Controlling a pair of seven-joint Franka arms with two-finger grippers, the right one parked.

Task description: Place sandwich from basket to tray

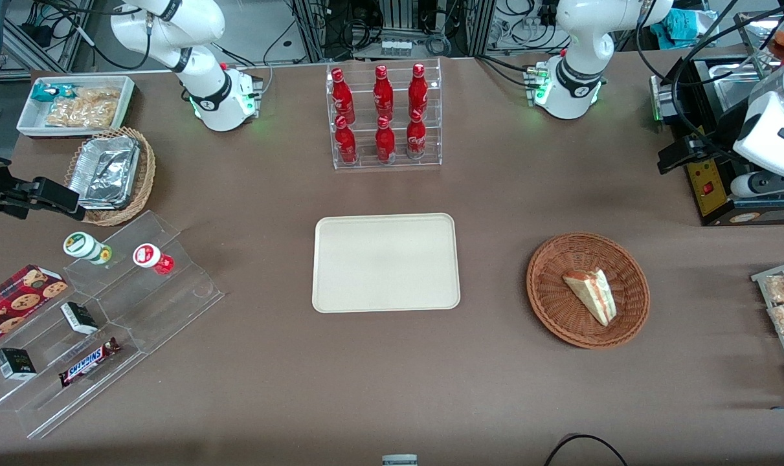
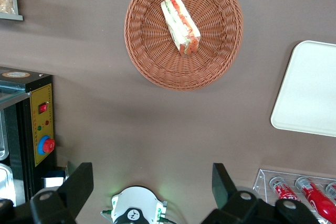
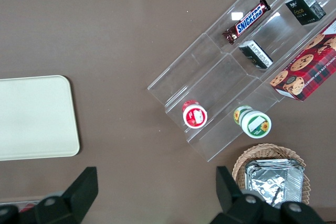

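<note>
The left arm's gripper (image 2: 152, 184) hangs high over the bare brown table (image 2: 157, 124), its two dark fingers (image 2: 79, 182) spread wide with nothing between them. Well out ahead of the fingertips sits the round wicker basket (image 2: 147, 51), and the wrapped sandwich (image 2: 180, 23) lies on its side inside it, untouched. The cream tray (image 1: 385, 262) rests beside the basket, apart from it.

Robotics lab, cable-filled equipment racks (image 1: 392, 26), mock shop snack displays (image 1: 87, 323)

Claw (image 2: 149, 184) fingertips inside frame edge
</note>
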